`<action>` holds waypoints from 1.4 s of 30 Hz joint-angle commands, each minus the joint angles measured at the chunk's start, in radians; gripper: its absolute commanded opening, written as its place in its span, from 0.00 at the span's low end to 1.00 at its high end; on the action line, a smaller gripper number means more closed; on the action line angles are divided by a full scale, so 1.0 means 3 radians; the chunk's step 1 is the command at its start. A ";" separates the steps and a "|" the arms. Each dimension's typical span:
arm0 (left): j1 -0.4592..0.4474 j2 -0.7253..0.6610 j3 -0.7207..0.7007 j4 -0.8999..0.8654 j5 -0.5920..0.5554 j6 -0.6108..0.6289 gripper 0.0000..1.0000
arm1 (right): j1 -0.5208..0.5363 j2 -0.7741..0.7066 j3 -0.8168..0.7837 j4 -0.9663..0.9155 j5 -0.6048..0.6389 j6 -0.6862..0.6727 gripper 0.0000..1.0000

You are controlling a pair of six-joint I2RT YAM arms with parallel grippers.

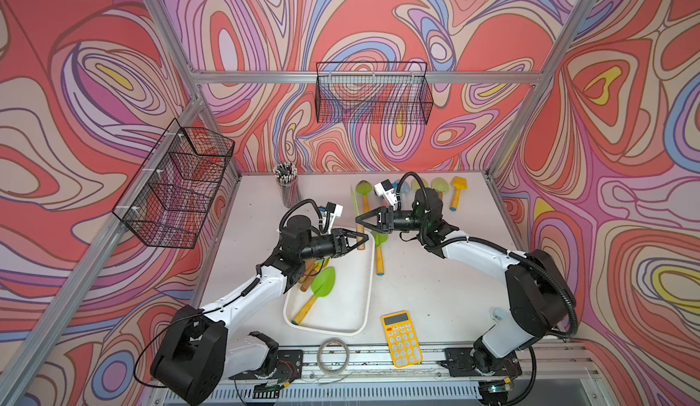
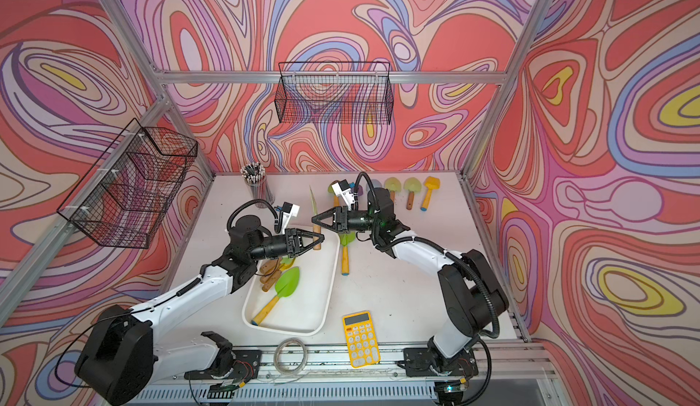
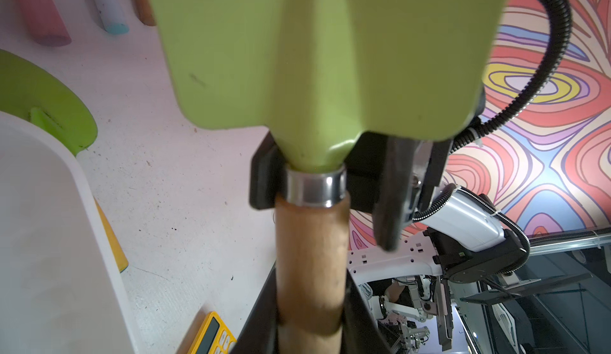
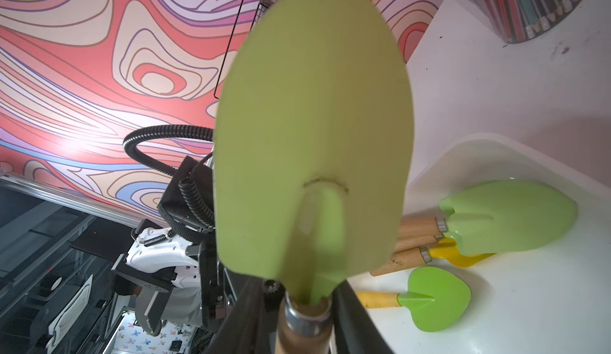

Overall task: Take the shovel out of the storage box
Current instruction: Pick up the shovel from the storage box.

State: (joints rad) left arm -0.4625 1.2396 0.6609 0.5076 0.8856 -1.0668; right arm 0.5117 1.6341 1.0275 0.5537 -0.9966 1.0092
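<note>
- Left claw clamps the wooden handle of the pale-green leaf-bladed shovel, upright above the shallow white plastic storage box, at its 1 o'clock corner.
- Right claw is closing on the shovel's metal collar: likely a handover.

Swirling red-pink patterned walls, aluminium frame, white tabletop

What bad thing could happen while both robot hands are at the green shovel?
1. The left hand pinches the shovel by its wooden handle, and the right hand has its fingers beside the metal collar. If the left lets go before the right grips firmly, the shovel might drop into the storage box or onto the table.
2. If both hands pull different ways, the shovel could twist or slip out.
</note>
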 commanded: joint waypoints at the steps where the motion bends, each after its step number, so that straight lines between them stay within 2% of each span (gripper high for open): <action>1: -0.0036 0.0020 -0.0016 0.0199 0.0065 -0.0038 0.00 | 0.0007 0.0064 -0.0050 0.0393 -0.0077 0.0221 0.36; 7: -0.0043 0.0030 -0.0025 0.0203 0.0063 -0.0029 0.00 | 0.0007 0.0091 -0.0068 0.0506 -0.0116 0.0308 0.32; 12: -0.0043 0.0026 -0.0055 0.0186 0.0039 -0.0019 0.00 | 0.0003 0.0063 -0.0087 0.0452 -0.0077 0.0277 0.20; 13: -0.0043 0.0011 -0.0056 0.0149 0.0030 -0.0001 0.03 | 0.0000 0.0058 -0.0095 0.0435 -0.0065 0.0270 0.19; 14: -0.0044 -0.0007 -0.0058 0.0076 0.0017 0.0042 0.10 | -0.0016 0.0051 -0.0101 0.0436 -0.0054 0.0271 0.18; 17: -0.0037 -0.0118 0.0011 -0.0475 -0.0088 0.0347 0.47 | -0.0066 0.0031 -0.0129 0.0401 -0.0011 0.0271 0.17; 18: -0.0029 -0.0180 0.0044 -0.0737 -0.0165 0.0488 0.57 | -0.0089 0.0022 -0.0137 0.0373 -0.0004 0.0263 0.17; 21: 0.0016 -0.0351 0.0188 -0.1578 -0.0429 0.0956 0.70 | -0.0179 -0.0027 -0.0152 0.0198 0.0022 0.0187 0.17; 26: 0.0022 -0.0511 0.0435 -0.3007 -0.1111 0.1634 0.69 | -0.0321 -0.0143 -0.0052 -0.0655 0.0173 -0.0269 0.17; 30: 0.0002 -0.0548 0.0414 -0.3733 -0.1628 0.1774 0.67 | -0.0345 -0.0177 0.0258 -0.1853 0.0620 -0.0955 0.17; 35: -0.0220 -0.0757 0.0225 -0.4180 -0.2327 0.1589 0.67 | -0.0346 -0.0117 0.0539 -0.2925 0.1446 -0.1478 0.16; 38: -0.0411 -0.0781 0.0169 -0.4309 -0.2594 0.1286 0.68 | -0.0346 -0.0060 0.0591 -0.3246 0.1847 -0.1591 0.15; 42: -0.0507 -0.0836 -0.0018 -0.4336 -0.2825 0.0973 0.69 | -0.0341 0.0007 0.0612 -0.3500 0.2251 -0.1617 0.15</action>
State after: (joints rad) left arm -0.6018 1.0054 0.6907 -0.7101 0.1581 -0.6872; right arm 0.4072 1.6207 1.1843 -0.3614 -0.4774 0.5835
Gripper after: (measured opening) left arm 0.687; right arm 0.239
